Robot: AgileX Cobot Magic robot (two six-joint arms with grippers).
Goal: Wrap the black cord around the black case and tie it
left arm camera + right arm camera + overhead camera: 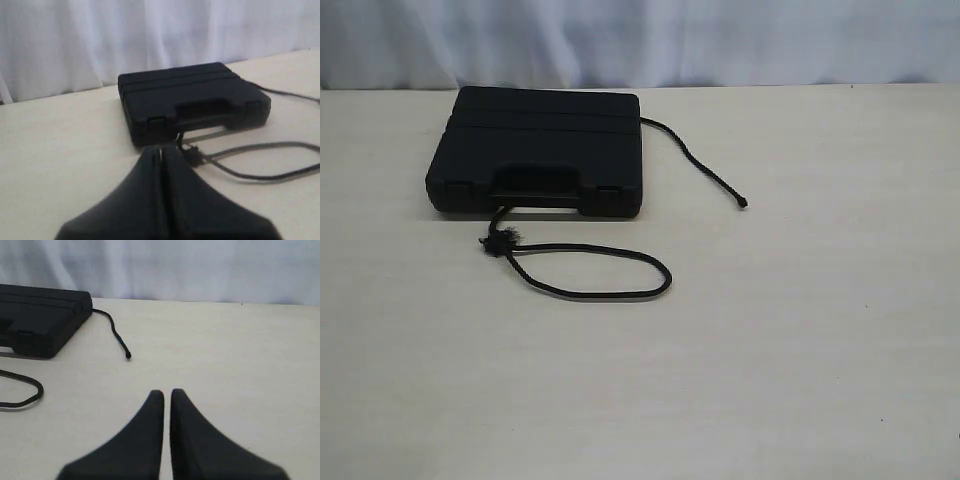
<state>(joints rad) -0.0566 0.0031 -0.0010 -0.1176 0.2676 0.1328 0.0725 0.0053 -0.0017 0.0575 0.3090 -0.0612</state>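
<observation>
Ext view: black case [545, 140] lies flat on table [800, 350], far left of centre. Black cord [590, 246] exits under its near edge, frayed knot [498, 243] just beside case, loop nearer. Other end trails right from case's far-right corner.
L wrist view: left gripper [161, 150] closed, empty.
R wrist view: right gripper [167, 392] closed to a thin slit, empty.

Soft, even brightness; faint shadows; blurred wrist-view foregrounds.

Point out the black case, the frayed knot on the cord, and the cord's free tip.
black case [548, 138]: exterior view, middle of the lid.
frayed knot [498, 243]: exterior view, the fuzzy clump itself.
cord tip [128, 355]: right wrist view, the small knobbed end.
</observation>
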